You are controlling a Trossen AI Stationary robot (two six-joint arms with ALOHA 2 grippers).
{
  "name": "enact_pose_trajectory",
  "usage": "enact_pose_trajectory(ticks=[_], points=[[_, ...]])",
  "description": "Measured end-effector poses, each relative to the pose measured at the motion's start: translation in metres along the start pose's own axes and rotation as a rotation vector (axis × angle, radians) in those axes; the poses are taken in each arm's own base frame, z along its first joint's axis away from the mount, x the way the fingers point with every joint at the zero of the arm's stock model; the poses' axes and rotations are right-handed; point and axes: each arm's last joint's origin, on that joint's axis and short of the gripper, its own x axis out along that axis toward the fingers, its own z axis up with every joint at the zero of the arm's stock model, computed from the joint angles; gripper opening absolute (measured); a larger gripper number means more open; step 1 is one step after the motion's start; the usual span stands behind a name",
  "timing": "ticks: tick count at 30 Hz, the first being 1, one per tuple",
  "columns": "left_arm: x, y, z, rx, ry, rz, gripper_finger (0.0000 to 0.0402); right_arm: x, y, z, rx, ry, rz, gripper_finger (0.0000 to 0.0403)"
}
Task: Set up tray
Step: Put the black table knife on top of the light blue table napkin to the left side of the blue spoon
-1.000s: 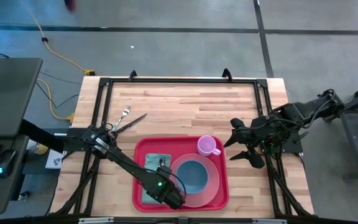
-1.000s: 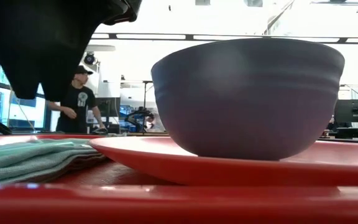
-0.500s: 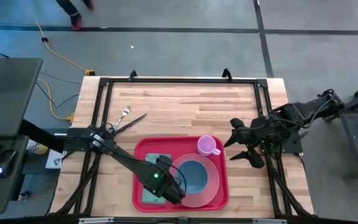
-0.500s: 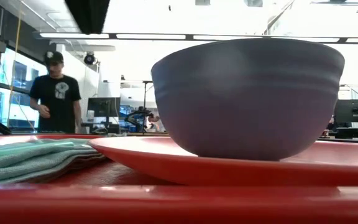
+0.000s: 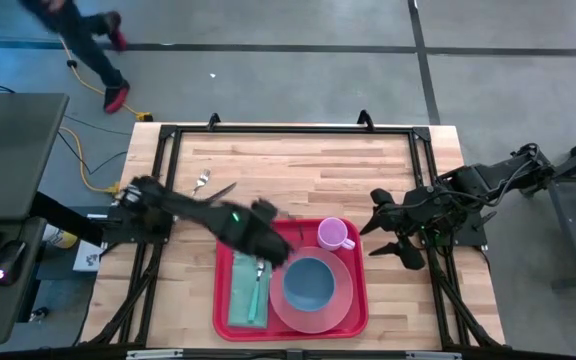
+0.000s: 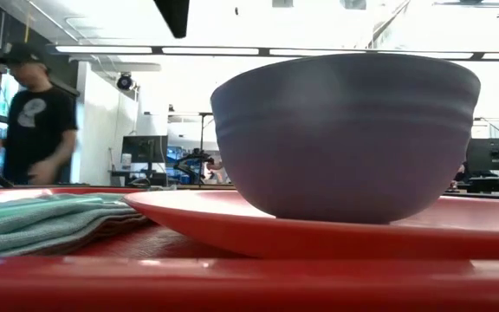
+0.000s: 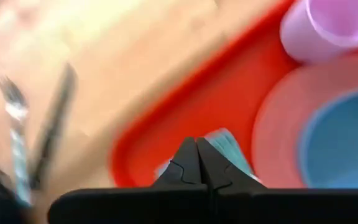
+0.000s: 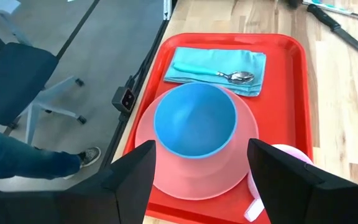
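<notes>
High view: tabletop [image 5: 368, 160] carries the tray [image 5: 230, 240], directly under the left hand [image 5: 271, 246], which is closed and empty above its far edge. Plate [image 5: 343, 300] with bowl [image 5: 308, 284], cloth [image 5: 240, 300] with spoon [image 5: 258, 285], and cup [image 5: 334, 235] lie beside that hand. Right hand [image 5: 388, 238] waits open past the tray's right edge.

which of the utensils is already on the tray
The spoon with the teal handle: it lies on the folded teal napkin inside the red tray. The fork and knife lie on the bare table beyond it.
</notes>
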Motion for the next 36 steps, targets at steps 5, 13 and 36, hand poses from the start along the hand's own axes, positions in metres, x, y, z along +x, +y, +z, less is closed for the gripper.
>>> enact_pose_trajectory(ticks=[5,13,36], points=[[-0.021,0.054,0.031,0.054,-0.083,-0.004,0.0009,0.0,0.0,0.0,0.005,-0.002,-0.005,0.0236],[-0.047,0.145,0.034,0.159,-0.028,-0.114,0.0009,0.0,-0.003,0.001,0.043,-0.026,-0.077,0.0236],[0.081,0.243,-0.075,0.593,0.441,-0.017,0.0008,-0.005,-0.011,0.024,0.283,-0.404,-0.478,0.0236]])
